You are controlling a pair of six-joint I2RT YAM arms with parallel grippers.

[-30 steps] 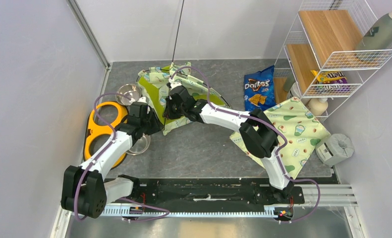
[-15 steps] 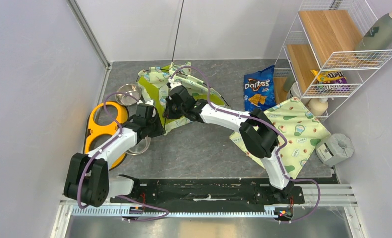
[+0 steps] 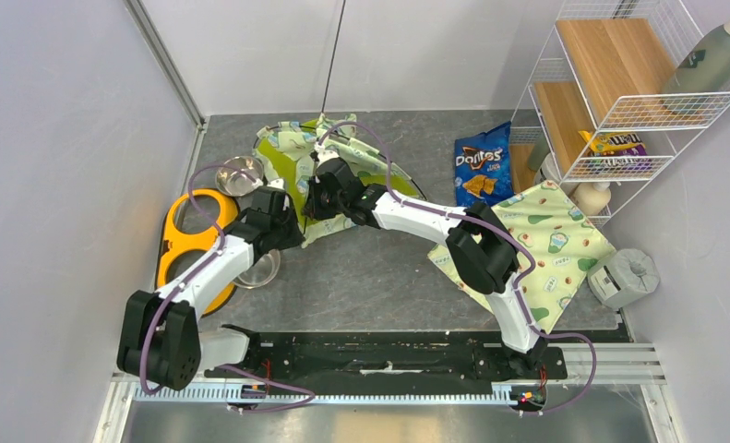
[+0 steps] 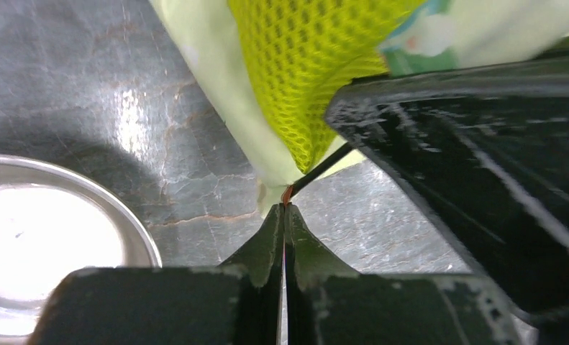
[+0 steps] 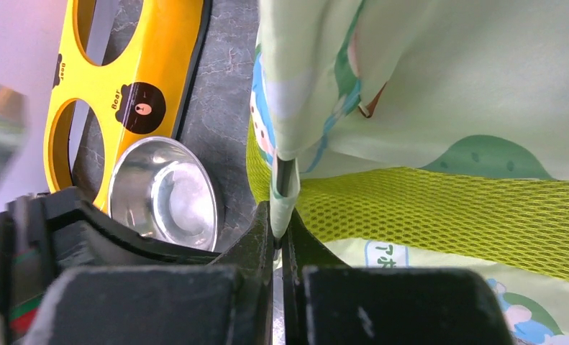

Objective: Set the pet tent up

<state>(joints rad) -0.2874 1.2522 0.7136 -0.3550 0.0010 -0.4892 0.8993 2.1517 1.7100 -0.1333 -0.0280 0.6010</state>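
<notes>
- Both pinched tight (no gap): left gripper [image 4: 283, 217] on the pole tip [image 4: 289, 192], right gripper [image 5: 277, 231] on a fabric edge.
- Pet tent [image 3: 292, 157] slumps just beyond both; long axis unclear.

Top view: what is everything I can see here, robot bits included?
pet tent: one, cream-green and lime, back centre
steel bowls: two, silver, left of tent
bowl holder: one, yellow, far left
Doritos bag: one, blue, back right
avocado-print pad: one, pale green, right
wire shelf: one, white, back right corner
M&M's bag: one, yellow, in shelf
bottle: one, grey-green, atop shelf
round item: one, grey, right edge
left gripper: one, black, shut on tent pole tip
right gripper: one, black, shut on tent edge
</notes>
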